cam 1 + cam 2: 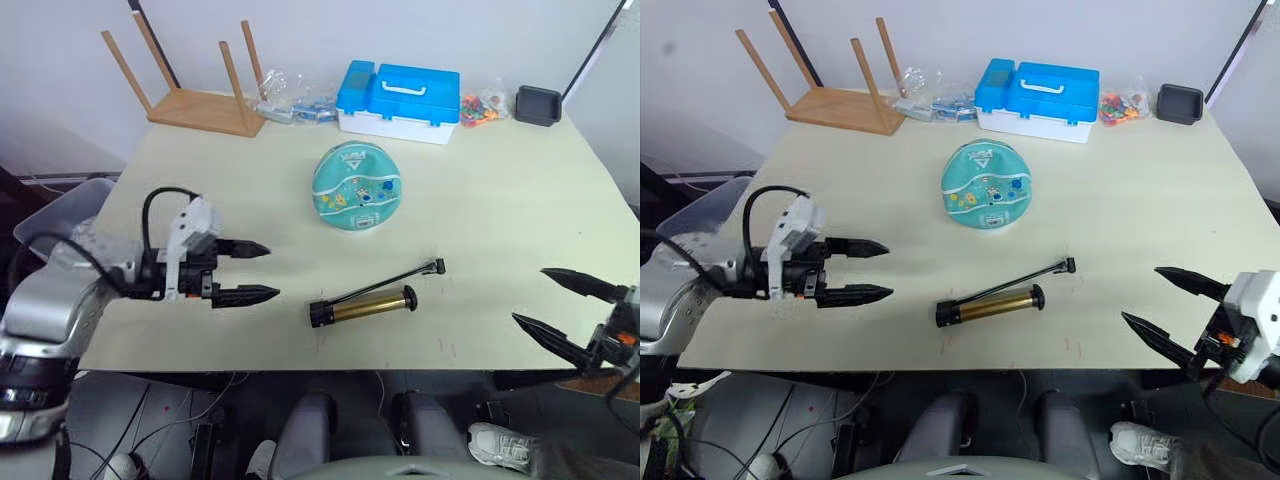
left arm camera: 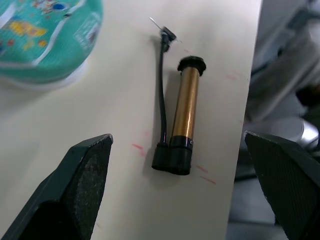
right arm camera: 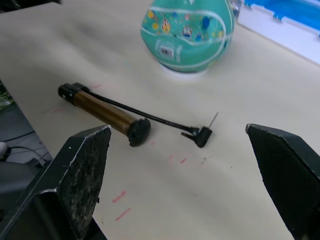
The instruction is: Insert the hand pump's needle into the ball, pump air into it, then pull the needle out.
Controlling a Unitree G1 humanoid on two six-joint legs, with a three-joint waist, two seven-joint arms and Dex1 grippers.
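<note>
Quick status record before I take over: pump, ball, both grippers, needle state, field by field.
hand pump: lying flat near the table's front edge, untouched
hose and needle: free on the table, needle pointing toward the back of the table
ball: sits behind the pump, apart from it
left gripper: open, empty, left of the pump
right gripper: open, empty, right of the pump
task stage: needle not yet inserted

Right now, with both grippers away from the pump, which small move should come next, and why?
Probably bring the left gripper over to the hand pump and close on its gold barrel. The pump lies free on the table, untouched, near the front edge, and the ball sits apart behind it. Both grippers have their jaws open and empty, and the left looks closer than the right gripper.
</note>
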